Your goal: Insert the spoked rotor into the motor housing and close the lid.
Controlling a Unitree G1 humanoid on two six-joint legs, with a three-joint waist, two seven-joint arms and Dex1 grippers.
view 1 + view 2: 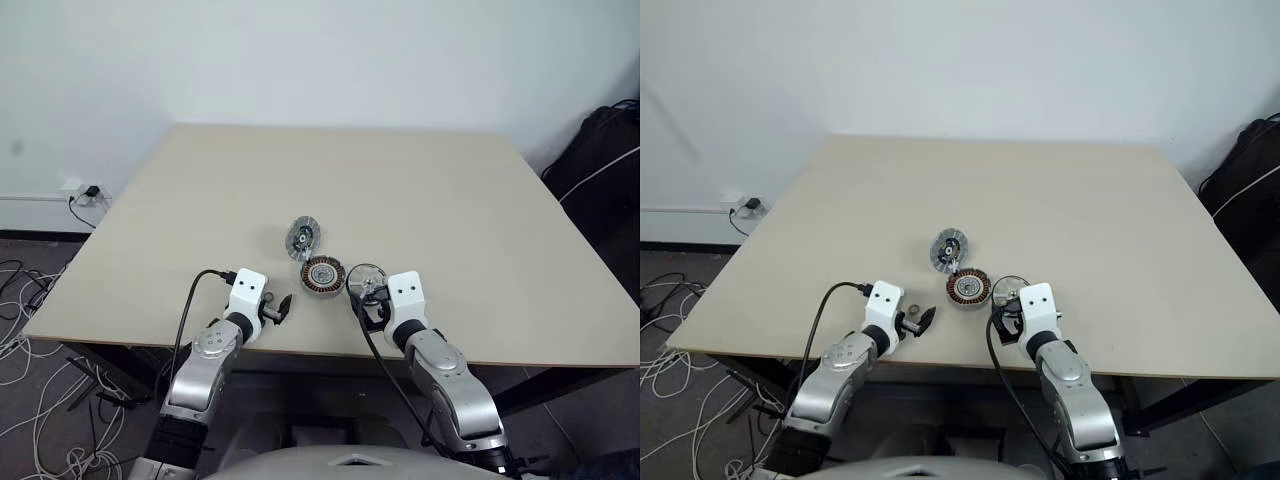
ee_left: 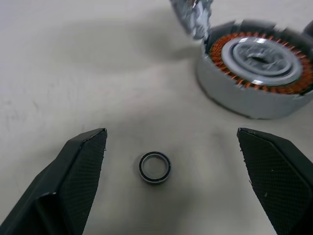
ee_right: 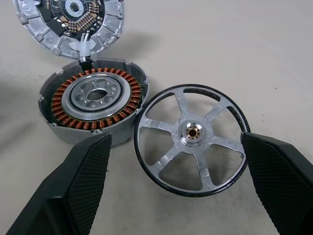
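- Tabletop (image 1: 450, 200), beige and rectangular, is seen carrying three motor parts close together near its front edge.
- The motor housing (image 3: 93, 100) is seen lying flat with its open side up, a ring of copper-brown windings showing around a silver centre.
- The lid (image 3: 68, 22) is seen just behind the housing, propped at a tilt against its rim, its inner face with a circuit pattern turned toward the camera.
- The spoked rotor (image 3: 191, 139) is laid flat on the tabletop just beside the housing, on the robot's right, its dark rim touching or almost touching the housing wall.
- The right tool (image 3: 176, 186) is held low over the rotor with its two black fingers spread wide; nothing is pinched.
- The left tool (image 2: 171, 181) is likewise spread wide and empty, held near the tabletop to the left of the housing.
- A small dark ring (image 2: 154, 167) is seen lying on the tabletop between the left tool's fingers, untouched.
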